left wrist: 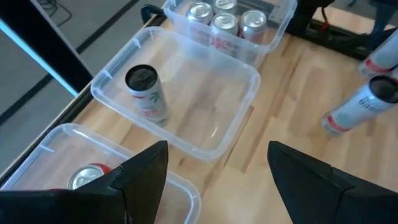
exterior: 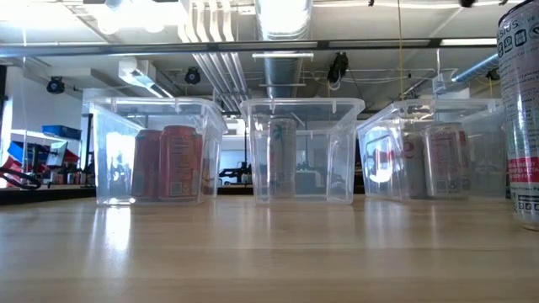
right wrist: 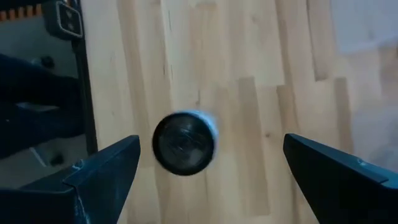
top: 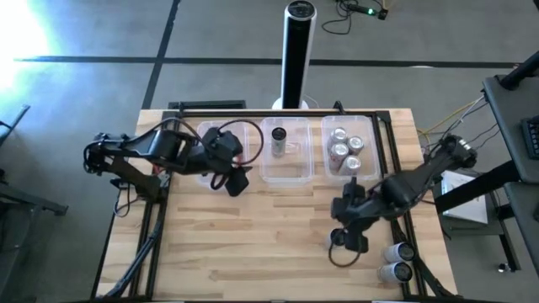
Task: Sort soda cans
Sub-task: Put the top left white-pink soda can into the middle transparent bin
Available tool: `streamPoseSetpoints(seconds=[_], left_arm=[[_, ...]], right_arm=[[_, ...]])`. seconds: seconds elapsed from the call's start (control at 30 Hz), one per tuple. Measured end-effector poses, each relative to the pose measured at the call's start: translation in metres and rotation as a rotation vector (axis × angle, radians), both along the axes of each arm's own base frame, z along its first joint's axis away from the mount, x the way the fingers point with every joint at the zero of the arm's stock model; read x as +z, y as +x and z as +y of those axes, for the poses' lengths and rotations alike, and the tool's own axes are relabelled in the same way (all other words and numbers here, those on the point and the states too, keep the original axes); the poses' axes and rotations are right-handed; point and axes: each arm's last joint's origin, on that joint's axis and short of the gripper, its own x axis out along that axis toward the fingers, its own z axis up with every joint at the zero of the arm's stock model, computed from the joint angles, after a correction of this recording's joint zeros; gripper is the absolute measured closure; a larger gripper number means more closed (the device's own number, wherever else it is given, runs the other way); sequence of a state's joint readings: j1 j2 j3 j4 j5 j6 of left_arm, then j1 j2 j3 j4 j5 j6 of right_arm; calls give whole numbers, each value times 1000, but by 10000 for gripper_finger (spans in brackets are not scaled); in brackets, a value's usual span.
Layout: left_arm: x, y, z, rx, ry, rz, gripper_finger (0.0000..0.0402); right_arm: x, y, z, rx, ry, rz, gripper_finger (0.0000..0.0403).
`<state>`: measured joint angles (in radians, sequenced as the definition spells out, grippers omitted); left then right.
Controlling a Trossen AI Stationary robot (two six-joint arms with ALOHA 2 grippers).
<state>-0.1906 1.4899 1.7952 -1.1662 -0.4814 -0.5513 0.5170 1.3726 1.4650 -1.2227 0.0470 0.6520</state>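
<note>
Three clear tubs stand in a row at the table's far side. The left tub (left wrist: 74, 155) holds red cans (exterior: 168, 164). The middle tub (top: 286, 172) has one dark-topped can (left wrist: 146, 93) upright in it. The right tub (top: 370, 139) holds several silver cans (top: 344, 150). My left gripper (top: 236, 181) hangs open by the left tub's near edge, with nothing between its fingers (left wrist: 149, 168). My right gripper (right wrist: 211, 146) is open over a dark-topped can (right wrist: 183, 142) that stands on the table near the right side; its fingers stand wide on either side of the can.
Two more silver-topped cans (top: 402, 251) (top: 394, 271) are at the table's near right corner; the can under my right gripper stands upright close to the low camera. A tall dark pillar (top: 296, 50) stands behind the tubs. Bare wood lies in the table's middle and near left.
</note>
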Motion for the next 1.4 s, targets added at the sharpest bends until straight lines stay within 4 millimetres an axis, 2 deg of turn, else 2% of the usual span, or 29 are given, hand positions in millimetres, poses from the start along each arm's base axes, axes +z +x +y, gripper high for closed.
streamPoseSetpoints(seconds=[0.17, 0.4, 0.57, 1.0, 1.4], left_arm=[[-14, 4, -2, -9, 22, 43, 141], [-38, 12, -4, -15, 31, 76, 141], [-46, 20, -7, -46, 49, 37, 141], [-42, 23, -6, -22, 79, -17, 141], [-39, 25, -7, -23, 73, -48, 141]], right_arm=[[-3, 7, 11, -93, 11, 14, 12], [1, -1, 26, -140, 25, -7, 12], [-1, -6, 37, -81, 22, 6, 12], [-32, 7, 52, -1, -91, 117, 12], [-58, 19, 51, 25, -135, 212, 13]])
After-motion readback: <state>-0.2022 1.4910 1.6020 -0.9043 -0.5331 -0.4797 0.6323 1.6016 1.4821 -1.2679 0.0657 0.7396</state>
